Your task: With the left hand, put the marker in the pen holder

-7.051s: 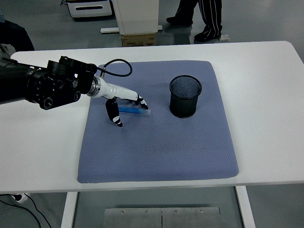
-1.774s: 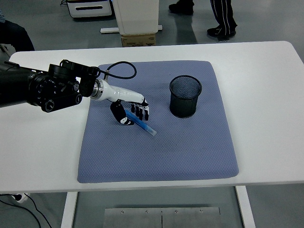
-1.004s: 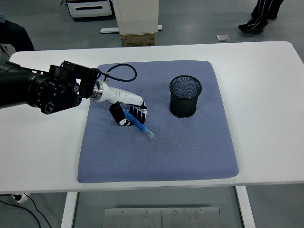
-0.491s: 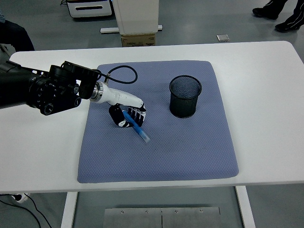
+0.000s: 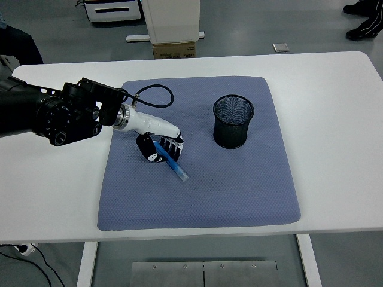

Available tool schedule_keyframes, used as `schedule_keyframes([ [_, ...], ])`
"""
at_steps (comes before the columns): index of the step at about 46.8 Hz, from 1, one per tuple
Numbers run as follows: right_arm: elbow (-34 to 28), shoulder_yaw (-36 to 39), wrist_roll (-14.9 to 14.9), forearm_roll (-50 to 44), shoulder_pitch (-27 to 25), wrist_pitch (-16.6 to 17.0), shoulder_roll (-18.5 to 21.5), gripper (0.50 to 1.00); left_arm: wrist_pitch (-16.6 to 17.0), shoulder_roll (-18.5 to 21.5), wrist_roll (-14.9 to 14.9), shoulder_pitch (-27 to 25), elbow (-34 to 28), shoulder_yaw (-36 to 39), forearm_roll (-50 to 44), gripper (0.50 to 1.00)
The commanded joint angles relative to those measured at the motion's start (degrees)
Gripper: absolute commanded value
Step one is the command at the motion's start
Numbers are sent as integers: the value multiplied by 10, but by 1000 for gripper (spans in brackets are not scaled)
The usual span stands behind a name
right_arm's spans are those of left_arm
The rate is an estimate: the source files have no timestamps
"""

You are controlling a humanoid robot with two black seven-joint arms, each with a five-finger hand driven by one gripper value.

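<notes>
Grey glossy floor [image 5: 287, 24] behind the white table [image 5: 335, 119].

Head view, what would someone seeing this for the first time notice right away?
The big black left arm reaching in from the left edge, its left hand closed on a blue marker that slants down toward the blue-grey mat. Next, the black mesh pen holder, standing upright on the mat to the right of the hand, with nothing visible inside it.
</notes>
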Motion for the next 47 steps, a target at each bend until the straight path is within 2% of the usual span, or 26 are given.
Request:
schedule_keyframes([
  [1,0,0,0,0,0,0,0,1000,-1,2,-1,-3,0,-1,-4,500],
  [39,0,0,0,0,0,0,0,1000,0,6,-1,-17,2,-9,-94,500],
  [42,0,0,0,0,0,0,0,1000,-1,5,-8,-16,1,-9,-88,500],
  [43,0,0,0,0,0,0,0,1000,-1,3,-20,-14,1,-8,-85,500],
  [47,0,0,0,0,0,0,0,1000,0,1,-22,-12,0,-7,-66,500],
])
